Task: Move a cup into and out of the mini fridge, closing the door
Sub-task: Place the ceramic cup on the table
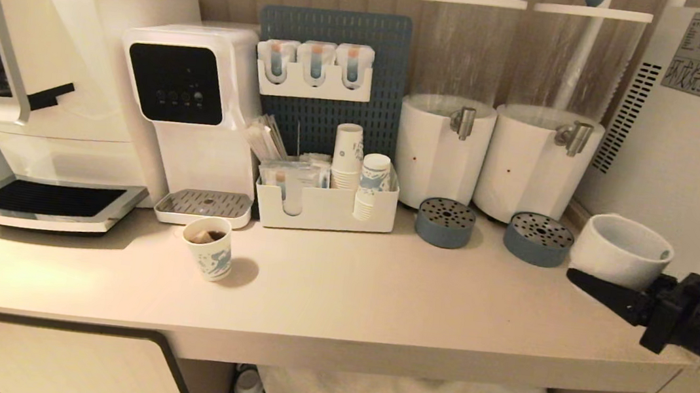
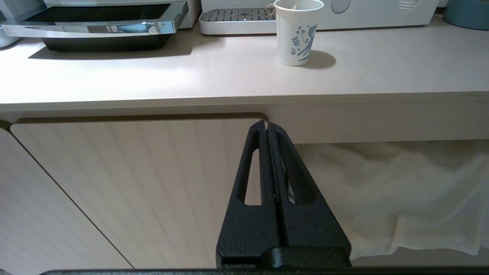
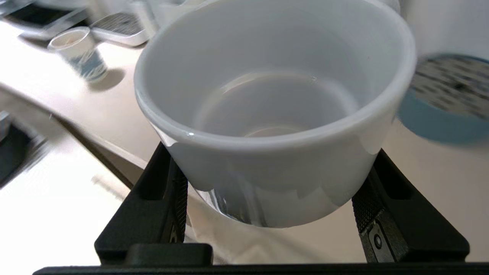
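My right gripper (image 3: 269, 198) clamps the cup (image 1: 621, 248) at the counter's far right beside the mini fridge (image 1: 692, 143), left gripper (image 2: 266, 128) closed; it could slip if swung quickly.

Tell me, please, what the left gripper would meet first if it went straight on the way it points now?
Probably the cabinet door below the countertop: the shut left gripper points at the door's upper corner, just under the counter edge. Depth is unclear, so it might pass into the open bay beside it.
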You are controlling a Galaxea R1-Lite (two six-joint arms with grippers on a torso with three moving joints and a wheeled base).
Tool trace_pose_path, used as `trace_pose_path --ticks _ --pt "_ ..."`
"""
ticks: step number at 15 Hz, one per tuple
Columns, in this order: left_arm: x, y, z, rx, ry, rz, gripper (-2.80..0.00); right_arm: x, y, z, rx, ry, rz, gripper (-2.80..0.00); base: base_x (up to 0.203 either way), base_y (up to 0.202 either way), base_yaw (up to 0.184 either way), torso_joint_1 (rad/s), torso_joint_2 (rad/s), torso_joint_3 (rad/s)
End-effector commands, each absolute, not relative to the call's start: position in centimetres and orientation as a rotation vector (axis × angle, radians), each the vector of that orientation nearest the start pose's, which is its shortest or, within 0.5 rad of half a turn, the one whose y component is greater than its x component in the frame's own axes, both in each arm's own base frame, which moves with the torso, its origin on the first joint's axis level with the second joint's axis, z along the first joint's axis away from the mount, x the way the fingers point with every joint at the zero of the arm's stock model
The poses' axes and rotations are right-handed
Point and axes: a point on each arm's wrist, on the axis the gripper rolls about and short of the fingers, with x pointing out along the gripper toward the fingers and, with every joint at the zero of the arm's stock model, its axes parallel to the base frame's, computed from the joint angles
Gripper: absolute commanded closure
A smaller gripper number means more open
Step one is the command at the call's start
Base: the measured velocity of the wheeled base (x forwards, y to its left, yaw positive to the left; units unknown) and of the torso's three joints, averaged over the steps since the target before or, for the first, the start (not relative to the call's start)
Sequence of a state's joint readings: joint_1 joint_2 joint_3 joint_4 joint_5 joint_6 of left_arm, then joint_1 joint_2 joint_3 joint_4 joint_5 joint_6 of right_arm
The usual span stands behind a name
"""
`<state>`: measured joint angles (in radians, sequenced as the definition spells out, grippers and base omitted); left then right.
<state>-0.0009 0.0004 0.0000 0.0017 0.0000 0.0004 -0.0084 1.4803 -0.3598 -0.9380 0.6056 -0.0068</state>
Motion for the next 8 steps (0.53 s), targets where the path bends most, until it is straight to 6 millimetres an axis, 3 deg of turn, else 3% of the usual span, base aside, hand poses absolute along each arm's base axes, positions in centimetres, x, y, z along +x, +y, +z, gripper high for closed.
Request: trace_pose_path --ticks 1,4,8 --pt "-2.3 0.0 7.5 0.000 0.002 0.000 0.00 24.7 0.8 11.6 0.064 0.222 0.613 0.00 0.000 0.000 0.000 0.000 0.00 0.000" --pt "-2.3 0.0 7.5 0.000 0.002 0.000 0.00 27.9 0.1 8.6 0.062 0.229 0.595 0.00 0.000 0.000 0.000 0.000 0.00 0.000" --pt "-2.3 0.0 7.5 0.000 0.002 -0.001 0.00 32.6 -0.3 6.6 0.048 0.243 0.493 0.00 0.000 0.000 0.000 0.000 0.00 0.000"
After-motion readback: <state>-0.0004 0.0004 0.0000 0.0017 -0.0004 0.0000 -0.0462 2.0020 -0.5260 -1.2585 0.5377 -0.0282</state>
